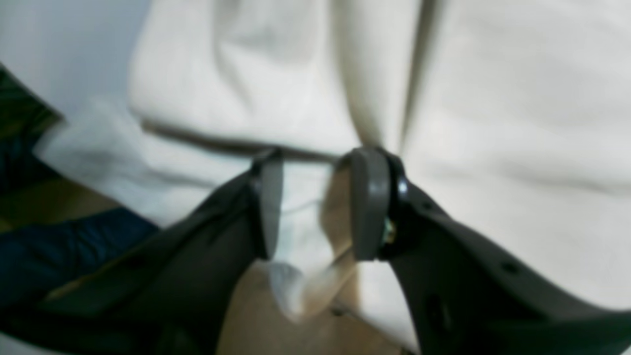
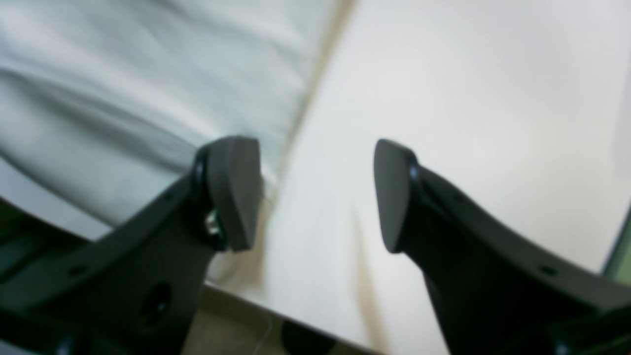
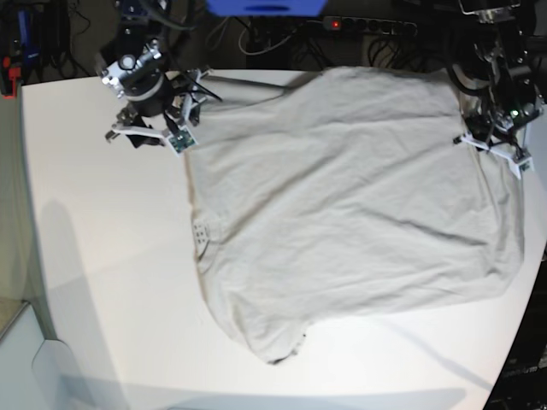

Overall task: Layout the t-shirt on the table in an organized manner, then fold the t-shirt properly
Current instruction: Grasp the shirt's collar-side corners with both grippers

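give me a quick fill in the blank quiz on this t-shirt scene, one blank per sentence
1. The t-shirt lies spread on the ____ table.
2. The right tool has its jaws ____, holding nothing.
3. The left tool pinches a fold of ____ between its pads.
4. In the base view, the left tool is at the shirt's ____ edge.

Missing words: white; open; cloth; right

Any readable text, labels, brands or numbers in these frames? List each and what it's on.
No text can be read in any view.
Small printed label inside the neck of the t-shirt: a pale patch in the base view, too small and blurred to read.
Both wrist views are blurred; the left gripper and right gripper show no visible markings.
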